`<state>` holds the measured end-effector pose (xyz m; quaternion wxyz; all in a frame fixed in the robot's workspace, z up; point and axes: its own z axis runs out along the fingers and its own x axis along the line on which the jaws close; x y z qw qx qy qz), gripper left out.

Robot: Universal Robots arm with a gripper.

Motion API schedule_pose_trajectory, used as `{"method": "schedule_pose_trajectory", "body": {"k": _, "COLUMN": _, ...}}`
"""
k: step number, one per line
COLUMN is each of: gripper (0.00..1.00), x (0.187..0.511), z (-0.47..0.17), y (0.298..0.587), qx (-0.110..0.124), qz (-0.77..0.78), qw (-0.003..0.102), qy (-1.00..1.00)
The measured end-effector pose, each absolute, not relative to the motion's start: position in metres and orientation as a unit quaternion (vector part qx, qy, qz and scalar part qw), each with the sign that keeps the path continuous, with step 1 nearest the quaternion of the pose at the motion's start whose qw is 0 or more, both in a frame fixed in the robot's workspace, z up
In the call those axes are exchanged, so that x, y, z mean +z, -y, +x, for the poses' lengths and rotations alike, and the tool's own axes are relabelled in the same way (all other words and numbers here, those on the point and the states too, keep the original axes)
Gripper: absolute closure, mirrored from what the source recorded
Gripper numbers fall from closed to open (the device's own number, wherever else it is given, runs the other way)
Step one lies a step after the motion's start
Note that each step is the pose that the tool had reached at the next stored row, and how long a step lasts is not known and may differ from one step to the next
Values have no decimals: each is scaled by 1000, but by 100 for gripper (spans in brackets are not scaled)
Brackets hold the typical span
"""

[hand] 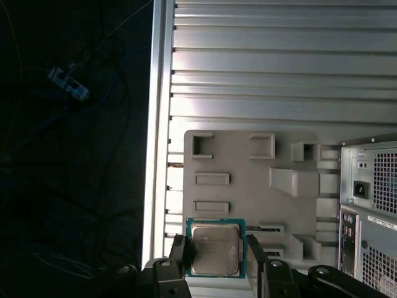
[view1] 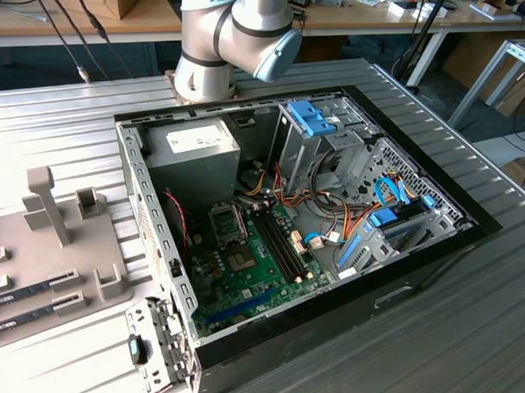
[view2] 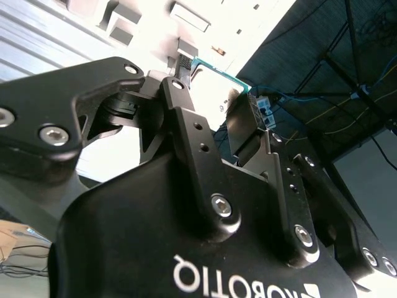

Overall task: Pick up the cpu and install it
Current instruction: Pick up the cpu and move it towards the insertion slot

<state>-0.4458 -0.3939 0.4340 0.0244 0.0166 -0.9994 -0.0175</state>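
The arm has rounded silver-grey joints, one capped in pale blue. In the second wrist view the gripper is matt black, its fingers hinged on bars fastened with silver hex-socket screws, and there is white lettering on the body.

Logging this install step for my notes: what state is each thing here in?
Black robot hand: shut on the silver-topped, green-rimmed square cpu.
Cpu: held over the grey moulded tray.
Black metal computer case: lying open, side panel off.
Square socket on the green motherboard: looks empty.
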Motion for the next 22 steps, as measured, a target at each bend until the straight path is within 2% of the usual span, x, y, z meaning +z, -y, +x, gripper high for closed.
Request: {"method": "schedule_pose_trajectory", "body": {"k": 22, "gripper": 53, "x": 433, "z": -435, "y": 395, "qx": -18, "qz": 17, "qw": 24, "qy": 999}}
